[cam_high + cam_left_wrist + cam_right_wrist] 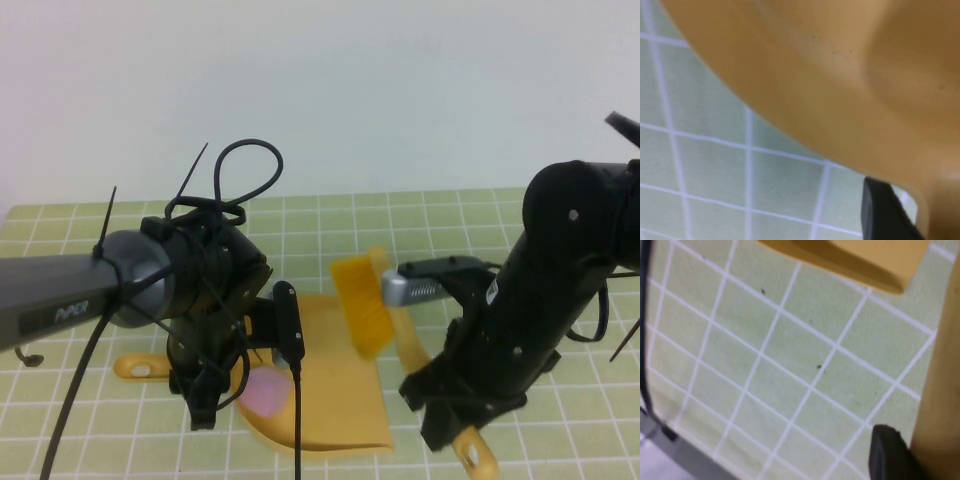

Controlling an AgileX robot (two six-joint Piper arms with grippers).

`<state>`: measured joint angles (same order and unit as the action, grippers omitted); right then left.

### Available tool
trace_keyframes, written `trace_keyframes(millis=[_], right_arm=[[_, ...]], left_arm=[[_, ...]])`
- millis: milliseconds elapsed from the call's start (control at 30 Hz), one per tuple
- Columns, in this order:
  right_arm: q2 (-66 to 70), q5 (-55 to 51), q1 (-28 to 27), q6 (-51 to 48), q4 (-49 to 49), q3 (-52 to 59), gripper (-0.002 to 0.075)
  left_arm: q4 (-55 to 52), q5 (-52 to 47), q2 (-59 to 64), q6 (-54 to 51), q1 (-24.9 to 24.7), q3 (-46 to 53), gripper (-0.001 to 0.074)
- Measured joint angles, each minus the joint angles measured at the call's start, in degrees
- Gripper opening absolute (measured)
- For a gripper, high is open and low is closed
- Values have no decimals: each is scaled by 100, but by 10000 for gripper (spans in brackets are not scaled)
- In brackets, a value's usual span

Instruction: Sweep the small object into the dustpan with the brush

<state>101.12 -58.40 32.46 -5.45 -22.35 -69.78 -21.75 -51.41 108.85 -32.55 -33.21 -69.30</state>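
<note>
Lying inside the scoop of the dustpan, the small object shows as a pale pink patch close to the pan's rear wall, partly hidden behind the left arm. The dustpan sits flat on the green gridded table, and its long thin handle reaches out toward the robot's left, with the hang hole visible at the end. The left gripper hangs low over the join of handle and scoop; in the left wrist view one dark fingertip lies right against the yellow plastic (whether the jaws actually pinch it cannot be told). The brush is tilted above the far right part of the scoop, its orange-yellow bristles pointing down at the pan floor. Its yellow handle runs down toward the robot's right, and the right gripper sits around the lower part of that handle. The right wrist view shows a dark fingertip pressed against the handle's side, so the pincer is narrowed onto the brush.
</note>
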Motion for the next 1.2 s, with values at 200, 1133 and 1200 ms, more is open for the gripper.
trace_keyframes(millis=[200, 1133, 1200], right_arm=[[-29, 781, -10, 719, 417, 1, 173], [537, 1383, -20, 545, -74, 857, 173], [666, 1374, -20, 545, -74, 857, 173]], left_arm=[[-201, 175, 0, 13, 0, 0, 245], [636, -45, -2029, 771, -9, 0, 20], [840, 63, -2338, 887, -9, 0, 8]])
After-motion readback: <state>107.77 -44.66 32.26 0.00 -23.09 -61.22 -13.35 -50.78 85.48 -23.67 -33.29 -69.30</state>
